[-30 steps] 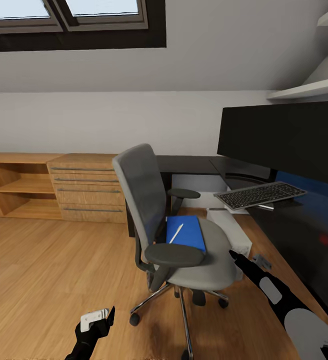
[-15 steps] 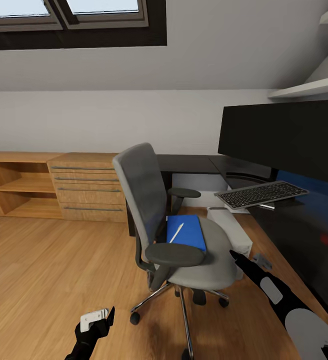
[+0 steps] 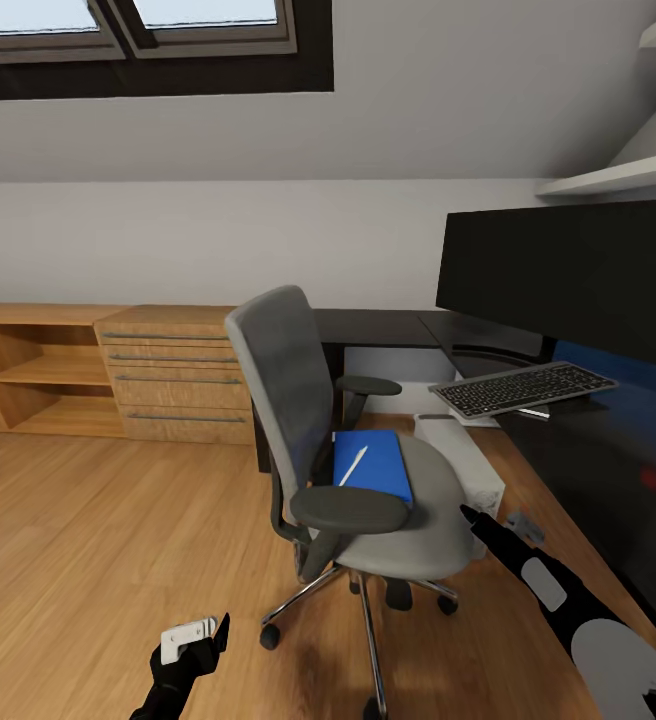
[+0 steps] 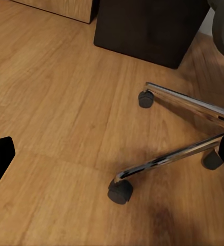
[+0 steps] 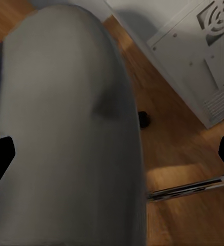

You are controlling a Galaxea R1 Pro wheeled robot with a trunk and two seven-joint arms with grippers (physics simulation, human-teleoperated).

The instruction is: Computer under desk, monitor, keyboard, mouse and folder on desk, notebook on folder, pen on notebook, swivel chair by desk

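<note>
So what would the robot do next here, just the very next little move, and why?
Probably ease the right end effector forward over the chair seat toward the blue folder. The folder lies on the seat with the pen on top, and both must go to the desk. That end effector is open and empty, right at the seat's edge.

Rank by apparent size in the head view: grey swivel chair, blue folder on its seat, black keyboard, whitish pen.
1. Grey swivel chair: largest by far.
2. Flat black keyboard and thin blue folder: similar area; the keyboard lies farther off, so no firm order.
3. Slim whitish pen on the folder: smallest.
</note>
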